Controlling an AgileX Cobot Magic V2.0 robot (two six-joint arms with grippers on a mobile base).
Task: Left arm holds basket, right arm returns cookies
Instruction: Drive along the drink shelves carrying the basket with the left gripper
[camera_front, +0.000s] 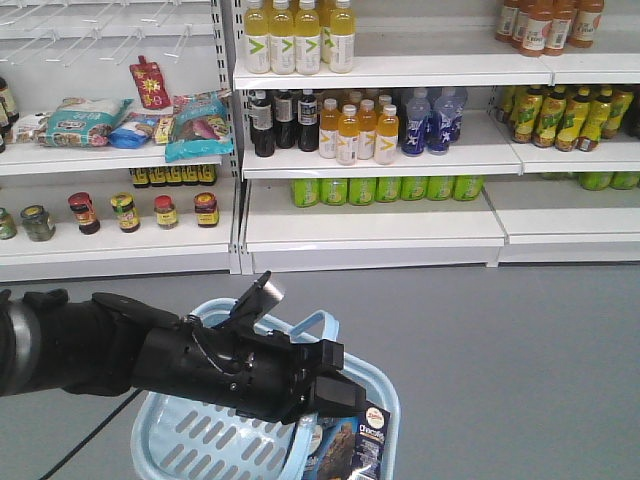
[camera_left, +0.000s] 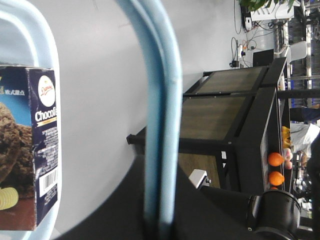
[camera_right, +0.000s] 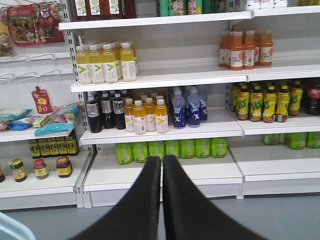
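The pale-blue basket (camera_front: 175, 440) hangs low at the front, above the grey floor. My left gripper (camera_front: 318, 368) is shut on its loop handle (camera_front: 318, 322). In the left wrist view the handle (camera_left: 162, 100) runs straight up out of the gripper (camera_left: 160, 216). The cookies (camera_front: 352, 445), a dark blue Chocofello carton, stand inside the basket at its right end, and the left wrist view shows the cookies (camera_left: 31, 150) at the left edge. My right gripper (camera_right: 161, 161) is shut with nothing between its fingers and points at the shelves. A corner of the basket (camera_right: 7, 227) shows at the bottom left.
White store shelves (camera_front: 370, 225) stand across the grey floor, holding drink bottles (camera_front: 298, 38), green cans (camera_front: 385, 190), jars (camera_front: 125, 212) and snack bags (camera_front: 195, 125). The lowest middle shelf is mostly bare. To the right in the left wrist view stands a black wooden rack (camera_left: 235, 115) with oranges.
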